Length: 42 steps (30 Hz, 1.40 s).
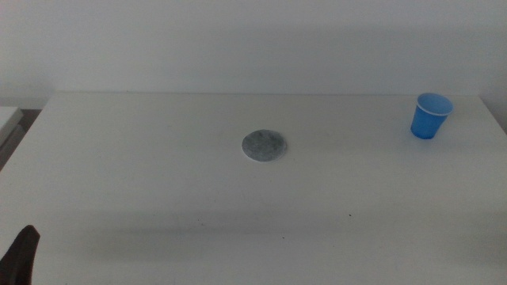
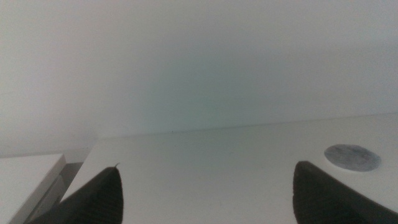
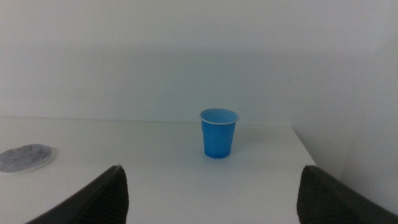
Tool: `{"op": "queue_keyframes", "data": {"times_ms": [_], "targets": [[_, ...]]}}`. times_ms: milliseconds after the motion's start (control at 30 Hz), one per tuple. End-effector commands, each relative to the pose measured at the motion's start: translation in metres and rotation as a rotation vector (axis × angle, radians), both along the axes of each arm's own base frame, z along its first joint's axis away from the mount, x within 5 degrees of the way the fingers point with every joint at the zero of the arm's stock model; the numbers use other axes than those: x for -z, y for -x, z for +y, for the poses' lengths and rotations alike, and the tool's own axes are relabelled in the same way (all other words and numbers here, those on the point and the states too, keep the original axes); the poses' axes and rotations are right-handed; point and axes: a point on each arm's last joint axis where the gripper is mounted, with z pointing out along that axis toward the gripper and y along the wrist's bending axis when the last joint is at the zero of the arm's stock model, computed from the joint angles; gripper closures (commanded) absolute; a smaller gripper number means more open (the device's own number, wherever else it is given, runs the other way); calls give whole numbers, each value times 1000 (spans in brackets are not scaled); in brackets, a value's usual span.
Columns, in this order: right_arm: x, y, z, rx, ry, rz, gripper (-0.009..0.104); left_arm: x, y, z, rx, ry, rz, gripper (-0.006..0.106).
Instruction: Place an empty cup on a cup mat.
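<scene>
The blue cup (image 1: 431, 115) stands upright and empty near the table's far right; it also shows in the right wrist view (image 3: 218, 133). The round mottled grey cup mat (image 1: 264, 146) lies flat at the table's middle, bare; it shows in the left wrist view (image 2: 352, 157) and the right wrist view (image 3: 25, 158). My left gripper (image 2: 208, 199) is open and empty at the table's near left; a dark jaw tip shows in the middle view (image 1: 20, 255). My right gripper (image 3: 211, 199) is open and empty, well short of the cup, out of the middle view.
The white table (image 1: 158, 182) has its right edge just beyond the cup. A lower pale surface (image 1: 8, 119) stands off the far left corner. A plain white wall rises behind the table.
</scene>
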Motion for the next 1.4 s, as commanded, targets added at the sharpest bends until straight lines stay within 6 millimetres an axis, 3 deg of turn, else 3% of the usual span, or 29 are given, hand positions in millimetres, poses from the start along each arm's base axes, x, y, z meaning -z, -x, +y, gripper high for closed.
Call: {"op": "queue_keyframes", "data": {"times_ms": [0,533,667,900,1167,1367], "targets": [[0,0,0,7,4,-8,8,-1,0,0,4,6,-9,7],[0,0,0,6,-92,-8,8,-1,0,0,4,6,-9,7],[2,1,0,11,-229,27,8,-1,0,0,4,6,-9,7],[-47,-11,1,28,-280,171,8,-1,0,0,4,6,-9,7],[-106,-62,1,101,-264,740,8,-1,0,0,4,6,-9,7],[-130,-99,0,124,-250,862,8,-1,0,0,4,6,-9,7]]}}
